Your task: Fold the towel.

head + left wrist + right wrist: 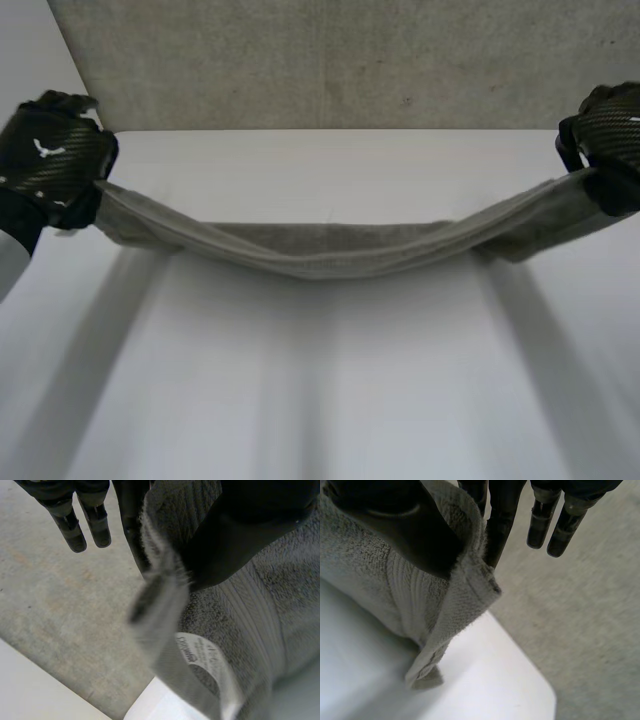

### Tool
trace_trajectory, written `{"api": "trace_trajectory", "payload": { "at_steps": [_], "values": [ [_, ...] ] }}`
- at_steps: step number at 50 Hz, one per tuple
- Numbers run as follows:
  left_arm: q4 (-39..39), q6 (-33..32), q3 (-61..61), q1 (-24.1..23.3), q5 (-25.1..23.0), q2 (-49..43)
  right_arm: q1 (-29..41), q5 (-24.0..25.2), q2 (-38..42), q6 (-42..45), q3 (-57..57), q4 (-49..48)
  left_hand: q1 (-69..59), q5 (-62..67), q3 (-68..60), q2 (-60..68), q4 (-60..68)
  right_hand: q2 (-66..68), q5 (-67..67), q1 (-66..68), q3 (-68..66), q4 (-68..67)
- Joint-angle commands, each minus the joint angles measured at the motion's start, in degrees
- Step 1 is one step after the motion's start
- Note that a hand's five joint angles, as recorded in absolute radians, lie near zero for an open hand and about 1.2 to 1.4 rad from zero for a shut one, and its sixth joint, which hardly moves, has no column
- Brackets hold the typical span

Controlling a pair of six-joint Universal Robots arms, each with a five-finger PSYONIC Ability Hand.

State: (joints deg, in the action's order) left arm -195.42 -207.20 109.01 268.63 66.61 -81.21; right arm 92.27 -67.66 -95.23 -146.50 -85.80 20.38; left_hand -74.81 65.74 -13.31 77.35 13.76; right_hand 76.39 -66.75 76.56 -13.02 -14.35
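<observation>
A grey towel [330, 250] hangs stretched between my two hands above the white table [330, 380], sagging in the middle. My left hand [55, 155] pinches its left end between thumb and a finger; in the left wrist view the thumb [240, 530] presses the towel [250, 630] by a white label [200, 655], with the other fingers [80, 525] straight and free. My right hand [610, 135] pinches the right end the same way: in the right wrist view its thumb [405, 525] clamps the towel [380, 590], the spare fingers [555, 525] sticking out.
A grey floor [330, 60] lies beyond the table's far edge. The table's rounded corner [540, 690] is under my right hand.
</observation>
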Motion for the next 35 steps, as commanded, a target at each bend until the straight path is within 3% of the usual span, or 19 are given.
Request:
{"api": "trace_trajectory", "payload": {
  "at_steps": [1, 9, 19, 28, 35],
  "values": [
    [-0.05, 7.51, -1.34, 1.37, 0.02, -4.22, 0.71, -0.63, 10.86, 0.34, 4.15, 2.64, -5.19, 4.26, 3.31, 2.65, -3.76, 3.61, -3.25, 3.44, 3.02, 4.35],
    [-0.58, 7.69, -3.98, 0.76, 0.28, -14.59, 0.89, -0.98, 19.29, 0.43, 5.65, 2.12, -5.19, 4.26, 3.31, 2.65, -3.76, 3.61, -3.25, 3.44, 3.02, 4.35],
    [0.03, 7.69, -17.49, -1.70, 0.46, -31.71, 3.79, -3.00, 30.70, 0.69, 12.14, -1.30, -5.19, 4.26, 3.31, 2.65, -3.76, 3.61, -3.25, 3.44, 3.02, 4.35],
    [0.47, 7.60, -27.09, -3.37, 0.72, -41.23, 4.67, -4.76, 39.07, 0.69, 18.74, -5.00, -5.19, 4.26, 3.31, 2.65, -3.76, 3.61, -3.25, 3.44, 3.02, 4.35],
    [3.36, 6.99, -35.95, -3.90, 3.79, -49.21, 5.37, -5.20, 45.22, 0.69, 25.07, -5.27, -5.19, 4.26, 3.31, 2.65, -3.76, 3.61, -3.25, 3.44, 3.02, 4.35]
  ]
}}
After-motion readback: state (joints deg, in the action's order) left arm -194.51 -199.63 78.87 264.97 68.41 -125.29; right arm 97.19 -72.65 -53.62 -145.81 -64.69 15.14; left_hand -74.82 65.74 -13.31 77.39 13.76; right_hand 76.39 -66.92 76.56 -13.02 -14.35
